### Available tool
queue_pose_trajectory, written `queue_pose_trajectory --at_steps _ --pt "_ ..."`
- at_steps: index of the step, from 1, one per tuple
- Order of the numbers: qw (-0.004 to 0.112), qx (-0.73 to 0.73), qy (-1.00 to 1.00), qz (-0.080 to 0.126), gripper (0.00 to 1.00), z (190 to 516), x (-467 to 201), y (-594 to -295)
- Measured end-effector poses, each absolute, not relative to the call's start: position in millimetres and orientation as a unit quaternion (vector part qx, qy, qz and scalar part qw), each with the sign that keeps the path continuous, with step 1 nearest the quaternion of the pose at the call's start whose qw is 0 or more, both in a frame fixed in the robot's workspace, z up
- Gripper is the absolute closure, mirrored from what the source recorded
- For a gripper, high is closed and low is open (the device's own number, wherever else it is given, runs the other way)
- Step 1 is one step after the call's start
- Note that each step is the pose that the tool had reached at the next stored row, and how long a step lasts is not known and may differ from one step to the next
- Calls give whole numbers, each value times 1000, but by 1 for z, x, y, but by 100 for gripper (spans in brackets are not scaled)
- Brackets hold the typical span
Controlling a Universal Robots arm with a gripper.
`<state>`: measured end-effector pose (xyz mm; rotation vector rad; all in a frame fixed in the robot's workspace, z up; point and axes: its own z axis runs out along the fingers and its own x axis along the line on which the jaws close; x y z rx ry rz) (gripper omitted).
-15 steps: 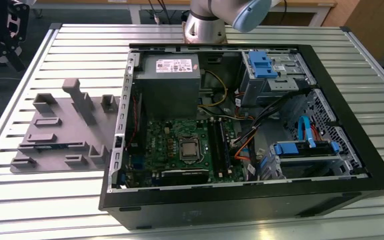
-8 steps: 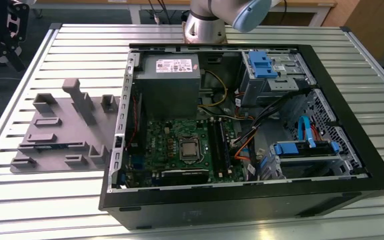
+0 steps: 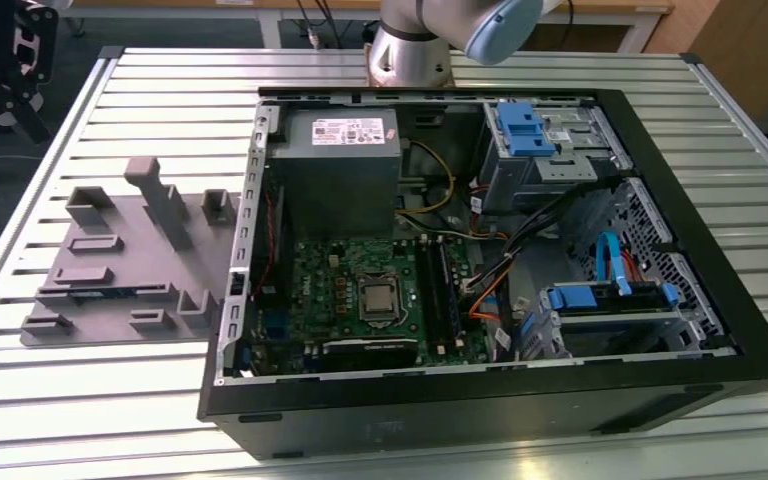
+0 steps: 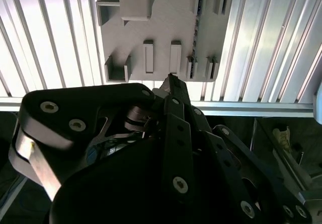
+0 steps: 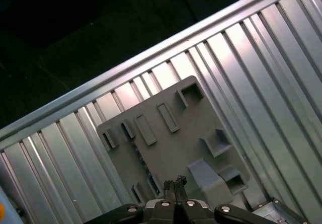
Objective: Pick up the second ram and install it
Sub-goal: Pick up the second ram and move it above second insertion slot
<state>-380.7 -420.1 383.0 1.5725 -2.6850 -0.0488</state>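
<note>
End effector point(image 5: 174, 182) pinched closed, empty, over grey fixture point(image 5: 191, 128). 2nd ram point(image 4: 196, 32) in slots; best grasp mid-length, square across stick.

arm point(image 3: 454, 32) cut off, second ram point(image 4: 197, 17) half-hidden

The fixture plate point(image 3: 115, 262) lies on the table point(image 3: 171, 90), beside the computer case point(image 3: 491, 410).

An open computer case point(image 3: 491, 400) sat on the slatted table point(image 3: 157, 90). A grey tray point(image 3: 117, 262) beside it held a thin memory stick point(image 3: 104, 293).
</note>
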Motion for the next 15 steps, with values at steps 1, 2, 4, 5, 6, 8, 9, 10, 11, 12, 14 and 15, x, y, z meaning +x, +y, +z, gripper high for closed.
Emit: queue_pose_trajectory --at_steps 1,2,4,5,6,8,9,10,11,12,14,15 --pt "15 506 -862 -16 89 383 -381 -420" --pt "15 507 -862 -16 89 383 -381 -420" --pt "15 509 -861 -16 89 383 -381 -420" --pt "15 510 -860 -16 89 383 -381 -420" --pt "15 511 -859 -16 89 383 -381 -420" --pt "15 514 -857 -15 89 383 -381 -420" --pt "15 516 -856 -15 89 383 -382 -420" --pt "15 518 -855 -15 89 383 -382 -420" --pt "15 521 -853 -15 89 383 -382 -420" --pt "15 525 -851 -15 89 383 -382 -420" --pt "15 535 -845 -15 89 383 -382 -420" --pt "15 539 -842 -15 89 383 -382 -420"
